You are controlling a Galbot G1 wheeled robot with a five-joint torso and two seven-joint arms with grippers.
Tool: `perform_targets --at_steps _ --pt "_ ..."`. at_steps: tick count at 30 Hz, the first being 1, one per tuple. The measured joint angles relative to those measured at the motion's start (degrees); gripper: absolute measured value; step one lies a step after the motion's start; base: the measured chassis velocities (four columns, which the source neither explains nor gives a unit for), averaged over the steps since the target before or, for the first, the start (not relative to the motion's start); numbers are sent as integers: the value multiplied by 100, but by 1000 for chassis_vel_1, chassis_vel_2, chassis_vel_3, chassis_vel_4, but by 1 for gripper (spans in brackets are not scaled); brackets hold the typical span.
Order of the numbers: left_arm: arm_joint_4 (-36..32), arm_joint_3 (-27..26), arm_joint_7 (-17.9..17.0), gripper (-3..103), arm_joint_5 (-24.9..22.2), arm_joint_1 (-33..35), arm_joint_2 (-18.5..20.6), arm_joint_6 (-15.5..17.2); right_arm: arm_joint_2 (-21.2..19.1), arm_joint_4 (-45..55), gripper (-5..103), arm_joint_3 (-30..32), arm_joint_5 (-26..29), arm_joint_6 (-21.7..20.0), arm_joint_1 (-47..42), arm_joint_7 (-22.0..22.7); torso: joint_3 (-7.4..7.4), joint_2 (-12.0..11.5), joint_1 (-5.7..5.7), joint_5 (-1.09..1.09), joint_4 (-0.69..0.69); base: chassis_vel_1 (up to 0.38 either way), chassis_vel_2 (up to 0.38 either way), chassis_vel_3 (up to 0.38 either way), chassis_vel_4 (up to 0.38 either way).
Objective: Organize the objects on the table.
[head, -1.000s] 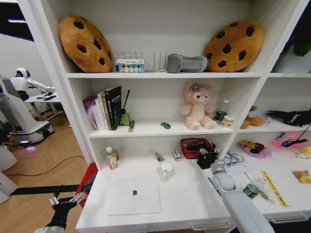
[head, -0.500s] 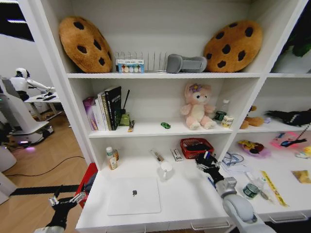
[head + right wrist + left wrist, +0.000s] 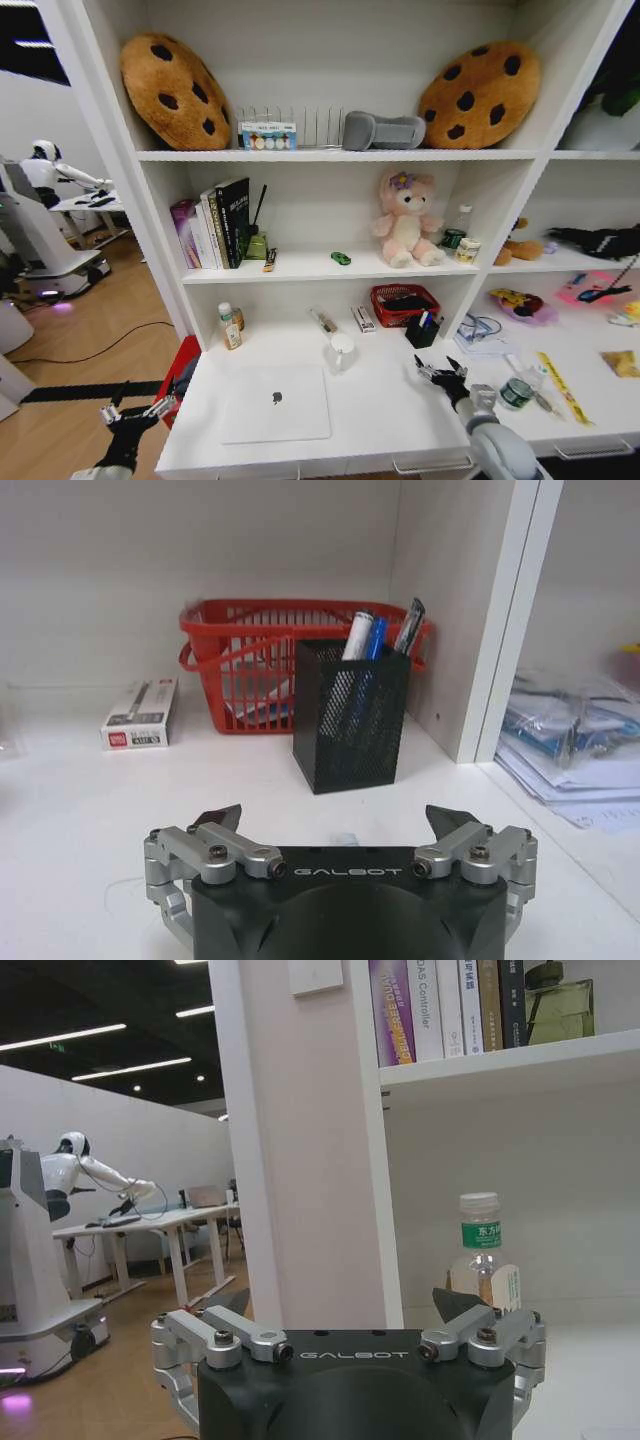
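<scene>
The objects on the white tabletop [image 3: 380, 410] are partly sorted: the right claw [image 3: 437, 371] hangs released and empty over the tabletop, at about 4 o'clock in the head view. A second ago it was up at the black mesh pen cup [image 3: 351, 714], and it has since drawn back toward the robot with nothing between its fingers. Judging by this, a pen has just been dropped into the cup and that step is done.

The right wrist view looks past the spread fingers at the cup, which holds three pens [image 3: 372, 638], at least one of them blue. Just behind the cup is one red basket [image 3: 262, 660], and beside that lies one small white box [image 3: 139, 725].

Further out, one silver laptop [image 3: 276, 403] lies closed at 6 o'clock on the tabletop, with one white mug [image 3: 342, 351] just beyond it and one small clear bottle [image 3: 230, 326] at the back left. One tiny green toy car [image 3: 341, 258] sits on the shelf above, near one pink plush toy [image 3: 406, 219]. Two cookie cushions rest on the top shelf.

The left claw [image 3: 131, 412] is parked low at 8 o'clock, off the tabletop's left edge, released and empty.
</scene>
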Motion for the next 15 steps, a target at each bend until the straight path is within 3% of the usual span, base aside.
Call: perform_targets --at_steps 8,15 --pt "0 0 0 100 0 0 0 0 -110 -492 100 -337 249 -562 405 334 0 -1 0 -1 1 0 0 0 0" --pt "0 0 0 100 0 0 0 0 -141 -561 101 -431 461 -759 540 467 0 -1 0 -2 0 0 0 0 0"
